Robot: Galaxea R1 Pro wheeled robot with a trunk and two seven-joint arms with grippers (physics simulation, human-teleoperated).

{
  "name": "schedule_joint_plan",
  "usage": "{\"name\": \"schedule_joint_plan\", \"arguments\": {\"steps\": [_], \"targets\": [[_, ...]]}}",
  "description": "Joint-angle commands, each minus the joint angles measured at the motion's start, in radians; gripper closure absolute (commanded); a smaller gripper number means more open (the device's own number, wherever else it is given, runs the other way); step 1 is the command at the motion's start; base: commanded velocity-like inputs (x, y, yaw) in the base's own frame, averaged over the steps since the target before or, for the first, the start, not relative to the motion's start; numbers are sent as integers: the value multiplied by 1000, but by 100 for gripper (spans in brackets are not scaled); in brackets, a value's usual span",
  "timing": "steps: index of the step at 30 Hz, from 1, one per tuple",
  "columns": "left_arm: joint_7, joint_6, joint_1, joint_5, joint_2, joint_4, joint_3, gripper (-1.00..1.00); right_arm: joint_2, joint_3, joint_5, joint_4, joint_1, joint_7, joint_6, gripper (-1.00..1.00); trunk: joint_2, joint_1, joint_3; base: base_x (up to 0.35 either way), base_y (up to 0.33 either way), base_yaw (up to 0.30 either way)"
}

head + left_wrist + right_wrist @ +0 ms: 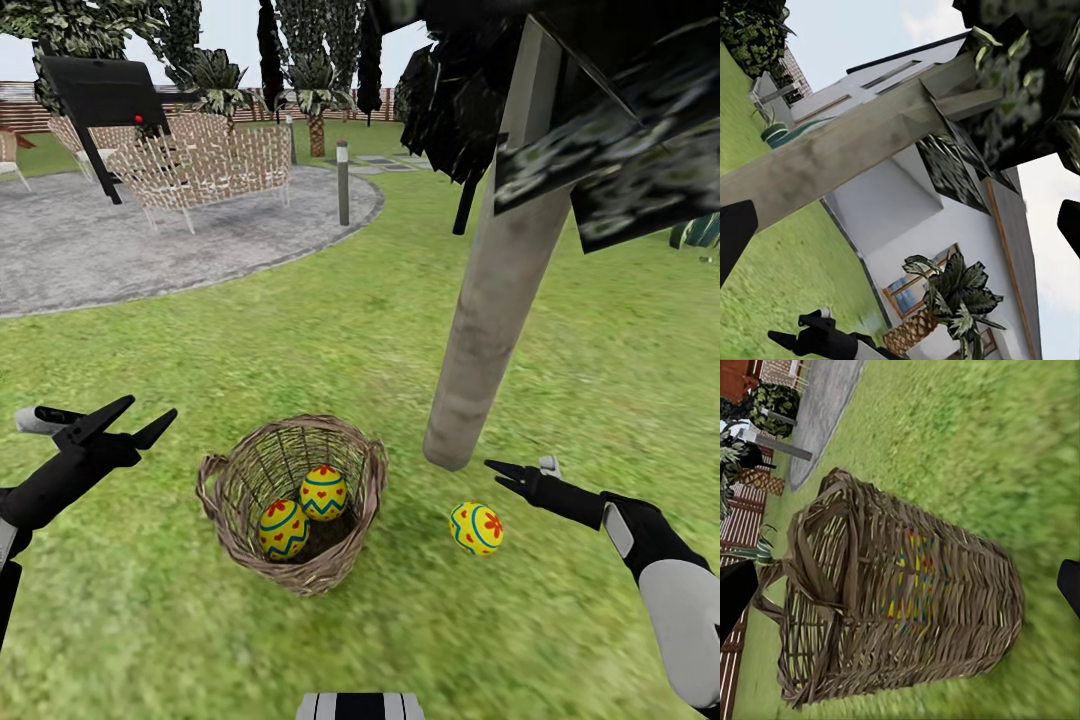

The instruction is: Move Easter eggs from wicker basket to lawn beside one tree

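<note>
I see two glossy painted eggs (303, 510) in the open-weave wicker basket (352, 455); a third egg (476, 528) lies on mottled grass (330, 330) at its 3 o'clock, near the smooth pale trunk (495, 290). My left gripper (135, 418) and right gripper (497, 473) are both released, empty.

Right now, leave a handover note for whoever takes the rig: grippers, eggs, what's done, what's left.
Left gripper: open, empty, hovering left of the round brown wicker basket.
Right gripper: open, empty, low over the green lawn right of the pale grey tree trunk.
Done: one yellow egg with red flowers and blue-green bands lies on the grass beside the trunk's base.
Left: two matching eggs remain in the basket, one at front left, one behind it. Both must go next to the same trunk.
</note>
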Motion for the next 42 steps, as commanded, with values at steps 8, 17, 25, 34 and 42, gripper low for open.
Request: {"name": "schedule_joint_plan", "arguments": {"steps": [8,17,25,34,42], "targets": [[0,1,0,1,0,0,0,-100,1,0,0,0,0,0,0,-100,0,0,0,-226,0,0],[-1,1,0,0,-1,1,0,-100,3,3,0,1,0,0,0,-100,0,0,0,-216,0,0],[-2,1,0,2,-1,2,0,-100,76,10,9,-27,0,-47,-1,-100,0,0,0,-4,0,0],[0,0,0,0,-1,2,0,-100,239,176,4,-281,6,-224,31,-100,0,0,0,0,0,0],[2,0,0,-4,-4,6,-2,-100,243,185,-2,-594,43,-224,191,-100,0,0,0,0,0,0]]}}
